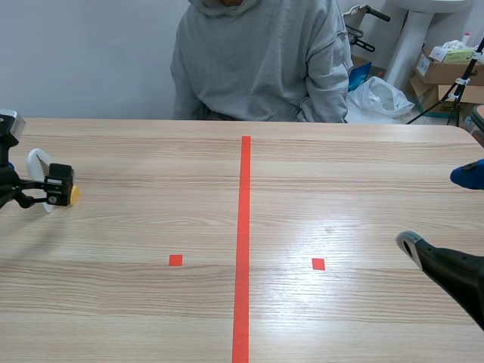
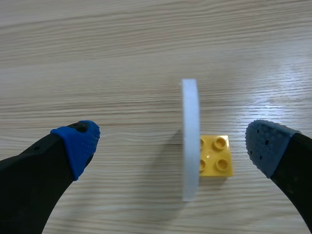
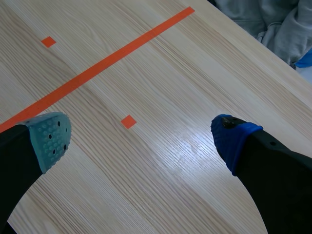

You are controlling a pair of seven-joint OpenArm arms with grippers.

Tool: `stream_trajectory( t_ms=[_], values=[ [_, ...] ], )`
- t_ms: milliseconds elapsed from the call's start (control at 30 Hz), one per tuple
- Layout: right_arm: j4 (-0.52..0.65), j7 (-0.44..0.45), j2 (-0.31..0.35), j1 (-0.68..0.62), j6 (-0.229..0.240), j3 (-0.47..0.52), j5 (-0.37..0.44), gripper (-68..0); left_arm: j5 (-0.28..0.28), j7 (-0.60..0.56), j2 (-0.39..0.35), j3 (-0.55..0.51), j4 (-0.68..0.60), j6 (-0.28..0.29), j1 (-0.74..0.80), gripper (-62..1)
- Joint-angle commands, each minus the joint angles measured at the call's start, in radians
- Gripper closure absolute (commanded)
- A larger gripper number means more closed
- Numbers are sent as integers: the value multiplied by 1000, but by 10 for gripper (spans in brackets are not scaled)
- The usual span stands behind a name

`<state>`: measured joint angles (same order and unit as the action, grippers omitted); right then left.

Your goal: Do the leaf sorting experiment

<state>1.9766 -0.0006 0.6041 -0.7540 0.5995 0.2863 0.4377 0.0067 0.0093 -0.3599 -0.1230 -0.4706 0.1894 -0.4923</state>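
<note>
Hardly begun, I'd say; no leaves in sight. At the far left, the left gripper gapes wide at an upright white plastic ring and a yellow studded toy brick. The right gripper is wide open and holds nothing.

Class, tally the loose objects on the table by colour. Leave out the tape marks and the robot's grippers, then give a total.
Yellow: 1, the yellow studded plastic brick
White: 1, the thin white ring-shaped piece standing on edge beside the brick
Total: 2
</note>
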Motion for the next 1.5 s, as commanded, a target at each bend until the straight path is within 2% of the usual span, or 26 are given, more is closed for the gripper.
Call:
stream_trajectory(
  t_ms=[0, 133, 233, 367, 467, 567, 633, 700, 800, 967, 1467],
  values=[
    [8, 3, 0, 9, 1, 7, 11, -591, -17, 0, -39, -1, -93, 15, 42, -623],
    [8, 4, -1, 9, 0, 7, 11, -591, -22, 12, -57, -2, -343, 50, 219, -623],
    [8, 7, -1, 9, -5, 7, 12, -591, -32, 17, -60, -3, -610, 61, 403, -623],
    [8, 7, -1, 9, -5, 7, 12, -591, -81, 9, -59, -3, -999, 68, 668, -623],
    [8, 8, -1, 9, -5, 7, 12, -591, -121, 5, -59, -2, -1230, 95, 848, -623],
    [8, 11, -1, 9, -10, 7, 13, -592, -124, -2, -56, -1, -1371, 101, 978, -623],
    [8, 11, -1, 9, -44, 7, 24, -620, -124, -1, -56, -1, -1448, 104, 1052, -623],
    [8, 11, -1, 9, -63, 7, 27, -676, -129, 7, -56, 0, -1501, 106, 1107, -623],
    [8, 9, -1, 9, -64, 7, 27, -679, -183, 44, -56, 0, -1546, 106, 1159, -623],
    [8, 6, -1, 8, -64, 7, 26, -679, -223, 63, -56, 0, -1560, 106, 1209, -623],
    [8, -27, -1, 8, -48, 7, 19, -679, -229, 78, -57, 0, -1560, 113, 1239, -623]
  ],
)
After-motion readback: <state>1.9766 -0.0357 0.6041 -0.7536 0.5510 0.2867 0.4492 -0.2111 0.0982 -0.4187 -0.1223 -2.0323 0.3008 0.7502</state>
